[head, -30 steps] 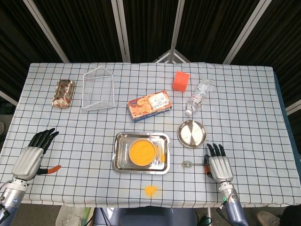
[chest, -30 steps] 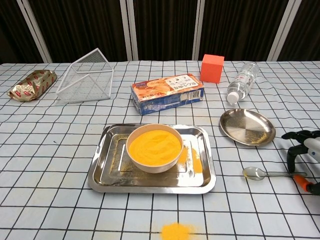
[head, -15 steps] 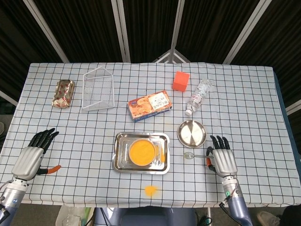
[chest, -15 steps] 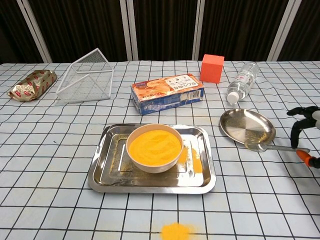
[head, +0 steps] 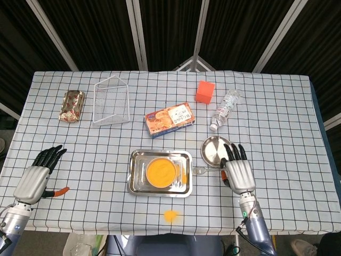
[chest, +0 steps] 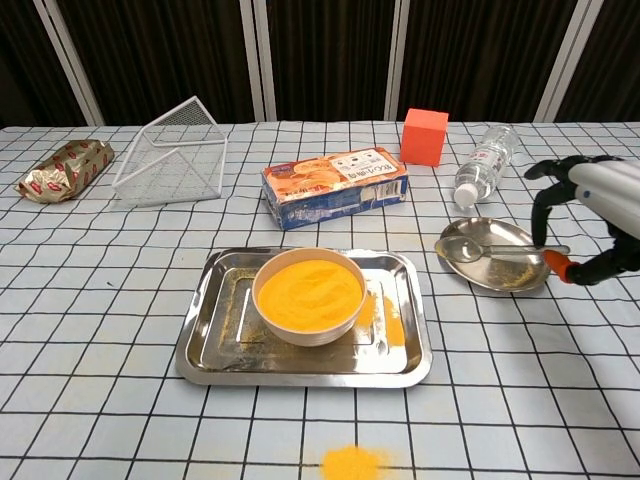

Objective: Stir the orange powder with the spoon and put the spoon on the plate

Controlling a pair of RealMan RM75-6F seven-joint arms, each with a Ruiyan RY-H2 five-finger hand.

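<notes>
An orange spill (head: 170, 215) marks the near edge of the checked desk (head: 298, 117), where the left hand (head: 36, 176) rests at the near left corner, empty, fingers apart. The right hand (chest: 590, 215) pinches the spoon (chest: 490, 249) by its handle, the spoon's head held between the plate (chest: 510, 272) toward the right edge and the tray (chest: 215, 340) carrying the bowl (chest: 305, 330) of orange powder (chest: 308, 292) at mid-desk. Beyond lie a box (chest: 335, 186), a wire basket (chest: 172, 150), a foil packet (chest: 62, 168), an orange cube (chest: 424, 136) and a bottle (chest: 482, 164) on its side.
</notes>
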